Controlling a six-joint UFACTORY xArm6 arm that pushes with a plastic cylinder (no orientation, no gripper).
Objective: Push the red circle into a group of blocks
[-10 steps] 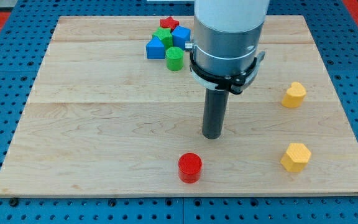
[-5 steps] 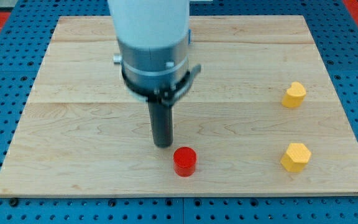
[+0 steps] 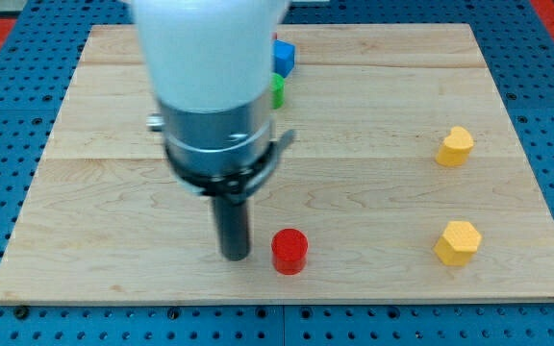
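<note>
The red circle [image 3: 289, 251] lies near the board's bottom edge, a little left of centre. My tip [image 3: 235, 256] rests on the board just to its left, a small gap apart, at about the same height in the view. Near the view's top, a blue block [image 3: 284, 57] and a green block [image 3: 277, 90] peek out from behind the arm; the rest of that group is hidden by the arm.
Two yellow blocks sit at the view's right: a heart at mid height, a hexagon lower down. The wooden board [image 3: 113, 240] lies on a blue perforated table.
My tip has swept from up and right of the red circle to its left side, moving left and down. The red circle shifted slightly up and left.
</note>
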